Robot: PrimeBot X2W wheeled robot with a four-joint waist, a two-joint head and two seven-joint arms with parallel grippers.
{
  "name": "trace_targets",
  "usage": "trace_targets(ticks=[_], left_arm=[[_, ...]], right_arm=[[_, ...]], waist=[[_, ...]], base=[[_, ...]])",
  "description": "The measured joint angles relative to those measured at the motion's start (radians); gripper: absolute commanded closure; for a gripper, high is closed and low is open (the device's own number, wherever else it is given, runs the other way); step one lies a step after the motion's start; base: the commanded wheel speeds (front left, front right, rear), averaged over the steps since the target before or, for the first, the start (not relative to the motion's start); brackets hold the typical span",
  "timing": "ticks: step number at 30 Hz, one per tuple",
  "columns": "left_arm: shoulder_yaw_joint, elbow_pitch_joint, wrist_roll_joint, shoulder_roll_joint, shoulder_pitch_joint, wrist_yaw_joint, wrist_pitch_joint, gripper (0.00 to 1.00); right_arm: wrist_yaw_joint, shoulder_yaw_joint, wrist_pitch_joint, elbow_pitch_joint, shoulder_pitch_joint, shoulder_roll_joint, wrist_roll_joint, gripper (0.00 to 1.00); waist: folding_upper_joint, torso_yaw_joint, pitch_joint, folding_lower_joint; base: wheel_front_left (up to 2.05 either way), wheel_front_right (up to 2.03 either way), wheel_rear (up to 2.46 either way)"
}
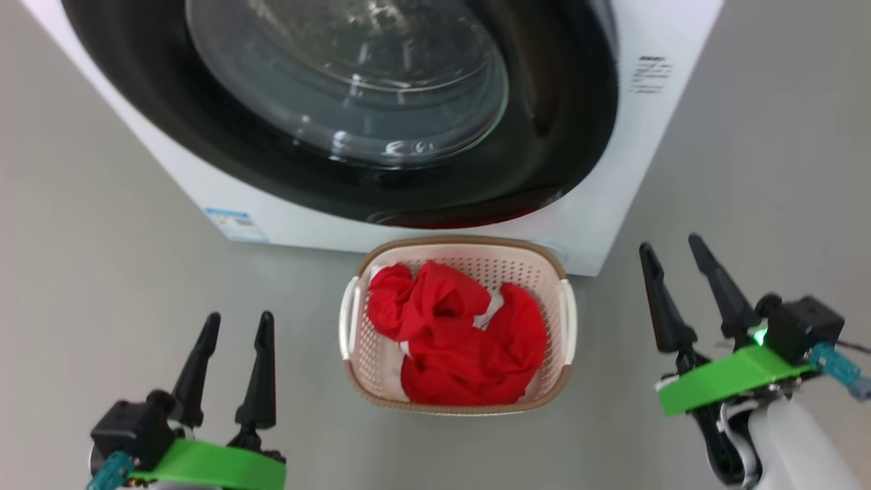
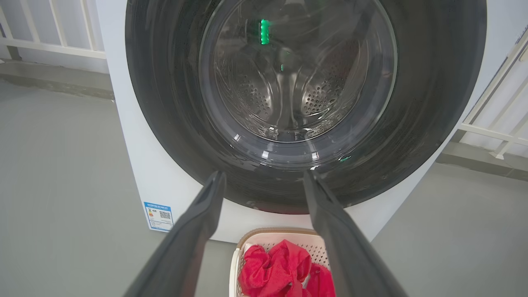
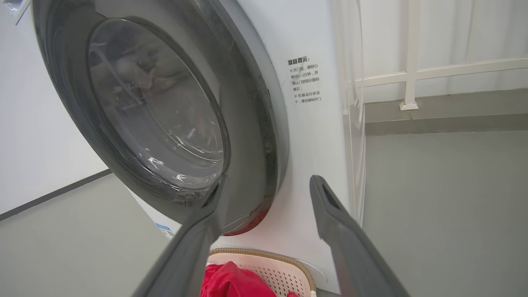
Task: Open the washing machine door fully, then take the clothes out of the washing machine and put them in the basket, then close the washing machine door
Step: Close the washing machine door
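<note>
Right hand (image 1: 669,245): long dark fingers spread wide with nothing between them. It hangs off the right side of the basket (image 1: 463,241), fingertips aimed past it at the machine's front.
Left hand (image 1: 239,316): just as wide apart and just as empty, on the basket's left side and nearer the robot than the basket's far rim.
Clothes (image 1: 463,340): a crumpled red heap with flashes of white trim. It lies inside the basket and covers most of the perforated floor.
Basket's place: on the grey floor (image 1: 102,272) between the two hands, its far rim almost against the foot of the washing machine (image 1: 653,136).
Washing machine door (image 1: 558,136): directly behind and above the basket. The right wrist view has its glossy black rim lying against the white front. Whether the catch has engaged cannot be told.
Drum: behind the basket, seen through the clear window from the left wrist view. It shows bare perforated steel with no red fabric in sight.
Step in hand: by the look of it, the closing of the door. The unloading appears done.
Next move: likely a check that the door is truly latched. If it is not, a flat, firm push on the black rim above the basket would do it. Either way the hands should keep clear of the basket's handles.
</note>
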Motion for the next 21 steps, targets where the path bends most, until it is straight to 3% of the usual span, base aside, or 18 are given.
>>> trace_targets(ticks=[21], left_arm=[[-0.018, -0.033, -0.057, 0.065, 0.085, 0.000, 0.000, 0.00]], right_arm=[[0.000, -0.068, 0.000, -0.025, 0.188, 0.011, -0.002, 0.00]], waist=[[0.0000, -0.123, -0.107, 0.0001]], base=[[0.00, 0.00, 0.00]])
